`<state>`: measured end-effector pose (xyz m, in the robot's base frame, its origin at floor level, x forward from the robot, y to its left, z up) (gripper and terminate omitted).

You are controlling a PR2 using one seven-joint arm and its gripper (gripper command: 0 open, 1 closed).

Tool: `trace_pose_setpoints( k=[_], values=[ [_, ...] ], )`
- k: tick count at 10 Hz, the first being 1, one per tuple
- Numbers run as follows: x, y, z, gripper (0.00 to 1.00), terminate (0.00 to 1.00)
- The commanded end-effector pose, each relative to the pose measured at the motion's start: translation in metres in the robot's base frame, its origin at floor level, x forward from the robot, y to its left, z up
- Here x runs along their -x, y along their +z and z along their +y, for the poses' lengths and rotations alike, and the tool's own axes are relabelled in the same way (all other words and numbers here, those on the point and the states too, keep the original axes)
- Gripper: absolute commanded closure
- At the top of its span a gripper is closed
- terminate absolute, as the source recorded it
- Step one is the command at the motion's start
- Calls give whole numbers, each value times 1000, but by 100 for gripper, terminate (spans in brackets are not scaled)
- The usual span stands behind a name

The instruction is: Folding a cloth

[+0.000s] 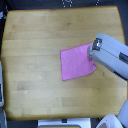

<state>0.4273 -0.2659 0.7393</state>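
Note:
The pink-magenta cloth [76, 62] lies flat on the wooden tabletop [35, 45], a little right of centre in the exterior view. It is squarish and looks unfolded. The robot's grey-white arm comes in from the exterior view's right, and its gripper [92, 51] sits at the cloth's upper right corner, over or touching its edge. The fingers are small, dark and blurred, so I cannot tell whether they are open or shut, or whether they hold the cloth. The arm hides part of the cloth's right edge.
The wooden table's edges show on all sides. A grey object [1, 85] stands at the exterior view's left edge. White robot parts [112, 121] sit along the bottom and the bottom right corner.

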Motion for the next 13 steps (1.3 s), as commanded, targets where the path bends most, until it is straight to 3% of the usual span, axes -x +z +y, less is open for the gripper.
trace_pose_setpoints(
  k=[1,5,9,13],
  values=[
    [-14,49,50,100,0],
    [-6,66,122,100,0],
    [37,57,193,100,0],
    [37,48,231,100,0]
  ],
)
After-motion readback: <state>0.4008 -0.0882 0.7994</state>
